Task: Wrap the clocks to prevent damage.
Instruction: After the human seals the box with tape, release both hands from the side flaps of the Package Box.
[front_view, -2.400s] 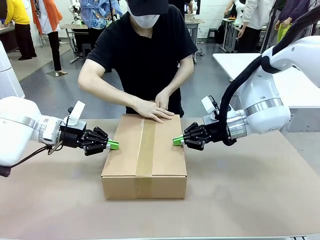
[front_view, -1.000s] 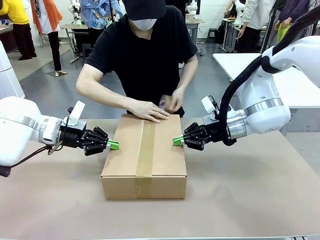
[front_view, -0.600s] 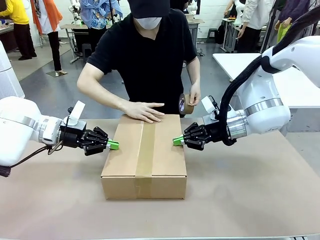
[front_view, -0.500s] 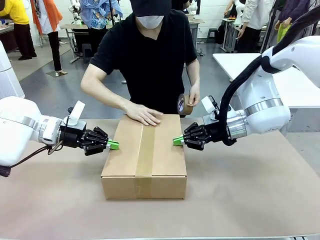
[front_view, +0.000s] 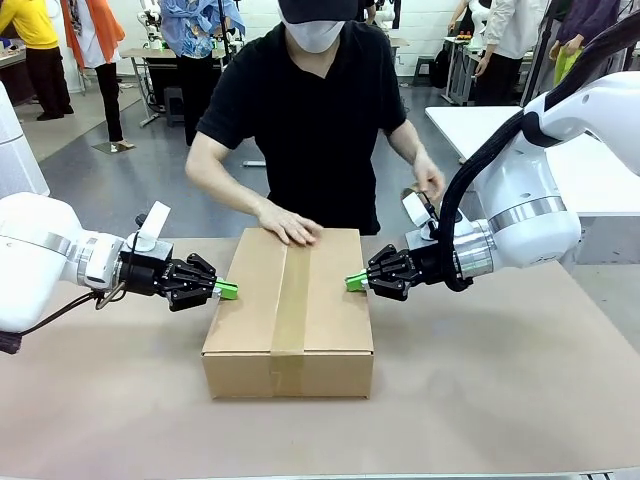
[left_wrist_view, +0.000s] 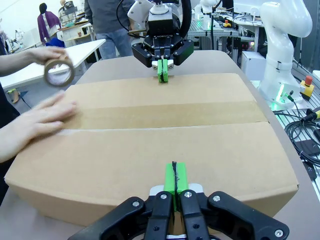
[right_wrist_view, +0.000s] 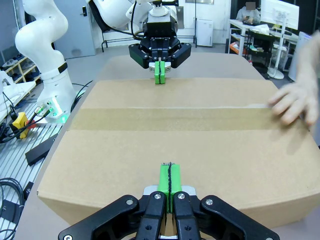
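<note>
At table centre the taped cardboard box (front_view: 290, 305) sat braced between my clenched, empty left gripper (front_view: 228, 290) at nine o'clock and right gripper (front_view: 354, 282) at three, and uneven pressing, I judged, could skew it under the person's hand (front_view: 290, 222).

White arms (front_view: 45, 255), black hands, green pads

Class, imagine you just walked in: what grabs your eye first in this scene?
A taped cardboard box sits mid-table, pinched between two shut grippers: the left gripper and the right gripper. At its far end a person's hand presses the top, the other holding a tape roll.
</note>
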